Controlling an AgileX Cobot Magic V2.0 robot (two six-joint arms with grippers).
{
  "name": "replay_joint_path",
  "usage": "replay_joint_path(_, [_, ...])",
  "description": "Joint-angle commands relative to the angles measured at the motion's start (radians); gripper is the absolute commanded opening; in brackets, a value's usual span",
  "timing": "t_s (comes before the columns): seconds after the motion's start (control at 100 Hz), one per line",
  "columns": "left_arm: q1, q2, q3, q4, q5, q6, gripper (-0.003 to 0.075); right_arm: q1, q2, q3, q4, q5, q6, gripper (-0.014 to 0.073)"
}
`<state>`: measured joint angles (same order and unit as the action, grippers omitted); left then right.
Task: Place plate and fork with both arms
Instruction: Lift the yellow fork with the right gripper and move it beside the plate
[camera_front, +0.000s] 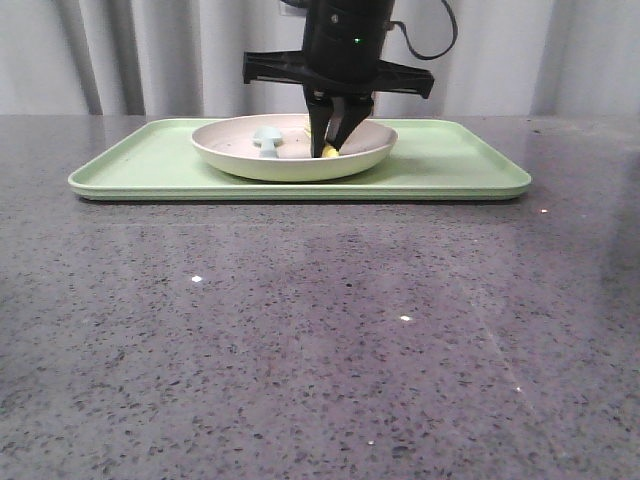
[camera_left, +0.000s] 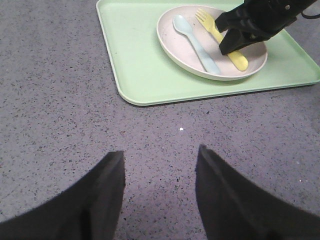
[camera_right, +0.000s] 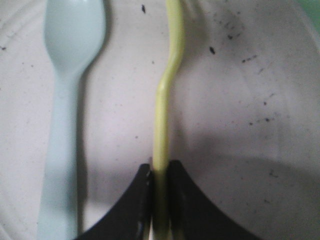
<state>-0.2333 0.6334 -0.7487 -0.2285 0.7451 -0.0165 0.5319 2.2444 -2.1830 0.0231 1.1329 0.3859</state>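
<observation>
Right gripper is seen squeezed tight on yellow fork; handle is pinched between both fingers. Fork is held on its edge inside plate, pale blue spoon just beside it at 9 o'clock. Plate is sat on green tray. Left gripper is spread apart over gray table, well apart from tray, nothing held.

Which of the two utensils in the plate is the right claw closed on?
The yellow fork: the right claw pinches its handle, while the pale blue spoon lies untouched beside it.
</observation>
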Motion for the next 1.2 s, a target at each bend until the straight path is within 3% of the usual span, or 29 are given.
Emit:
replay_joint_path(0.0, [0.001, -0.001, -0.026, -0.019, -0.061, -0.009, 0.0333, 0.003, -0.061, -0.028, 0.000, -0.014, 0.002, 0.0071])
replay_joint_path(0.59, [0.001, -0.001, -0.026, -0.019, -0.061, -0.009, 0.0333, -0.007, -0.127, -0.131, -0.054, 0.092, 0.002, 0.0069])
replay_joint_path(0.9, [0.001, -0.001, -0.026, -0.019, -0.064, -0.009, 0.0333, -0.080, -0.162, -0.131, -0.077, 0.212, 0.002, 0.0069])
replay_joint_path(1.19, [0.001, -0.001, -0.026, -0.019, -0.064, -0.009, 0.0333, -0.134, -0.162, -0.127, -0.101, 0.213, 0.002, 0.0069])
